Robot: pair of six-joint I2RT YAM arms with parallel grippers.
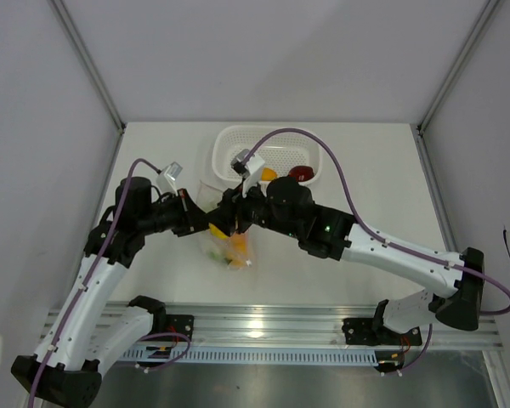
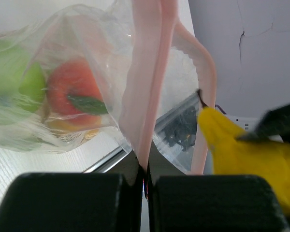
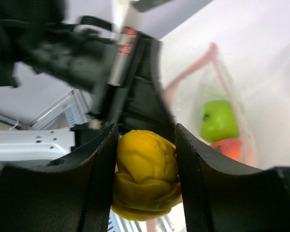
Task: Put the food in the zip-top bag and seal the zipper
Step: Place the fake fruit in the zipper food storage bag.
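Partway through. Pinching the zipper flat in the left gripper, holding the zip-top bag open mid-table. Clamping a yellow pear in the right gripper at its mouth. Bagged: green apple, peach. Remaining at 12 o'clock in the basket: dark red apple, citrus; then sealing.

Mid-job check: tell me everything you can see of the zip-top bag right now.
The zip-top bag is clear, crinkly plastic with a pink zipper strip along its rim. Its mouth is open: the left gripper pinches one side of the strip between its fingers, while the other side bows away. Inside sit a green apple and a red-orange peach. The right gripper holds a yellow fruit right at the mouth.
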